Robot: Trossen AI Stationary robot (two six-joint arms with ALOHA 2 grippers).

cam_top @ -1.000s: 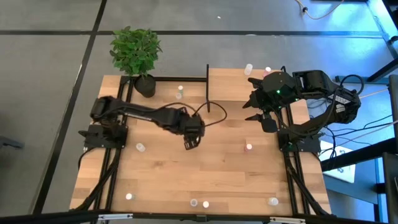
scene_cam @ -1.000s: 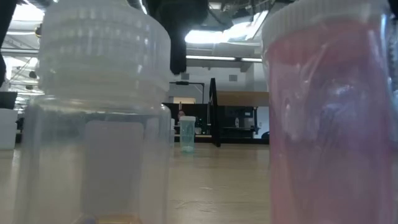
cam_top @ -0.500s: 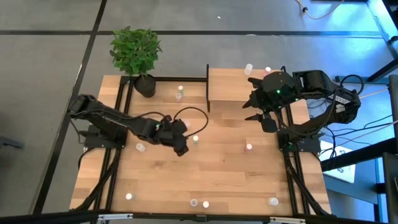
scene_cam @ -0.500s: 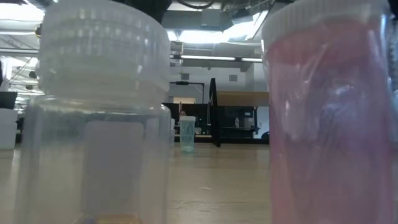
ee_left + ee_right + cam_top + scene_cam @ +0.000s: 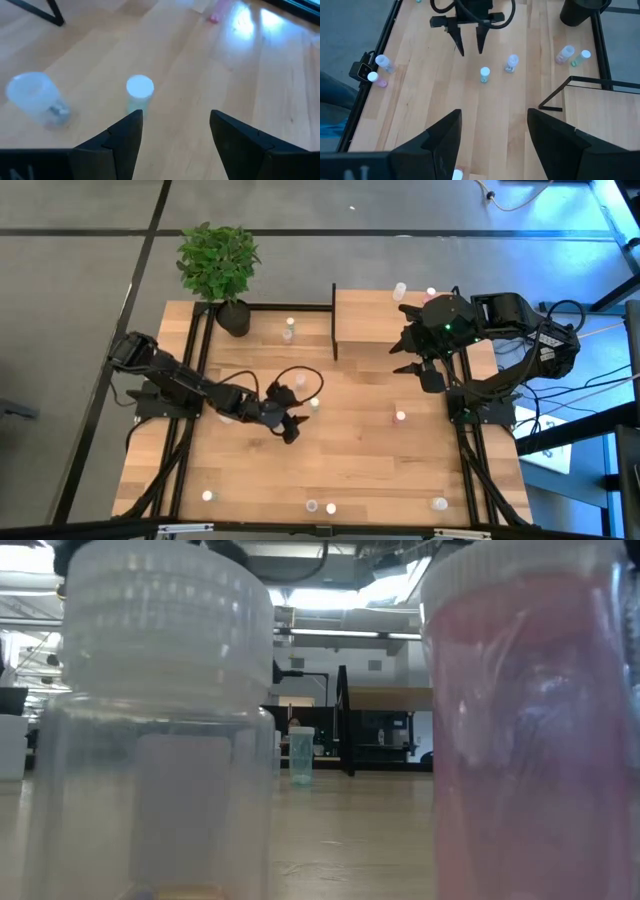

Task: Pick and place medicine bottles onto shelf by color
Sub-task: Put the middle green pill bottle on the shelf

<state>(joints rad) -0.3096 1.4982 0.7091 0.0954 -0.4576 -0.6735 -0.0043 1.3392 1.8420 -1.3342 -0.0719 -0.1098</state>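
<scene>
**Left tool lined up on a green-capped bottle**

Left tool [image 5: 290,430], centre-left of the high view, jaws apart and empty, low over the table [image 5: 360,465]. Green-capped bottle [image 5: 314,404] stands just up-right of it, untouched. I judge the fingers are spread to straddle it.

Right tool [image 5: 412,360] waits at the upper right, beside the shelf [image 5: 365,315], also open, empty.

Other bottles lie scattered: two near the plant [image 5: 218,260], several along the bottom edge. Two seem to be on the shelf top.

Left wrist view shows the bottle [image 5: 139,92] upright, ahead of the fingers [image 5: 125,137] and off their centre line, another standing beside it. Low view is blocked by two close bottles, clear [image 5: 160,730] and pink [image 5: 535,730].
</scene>
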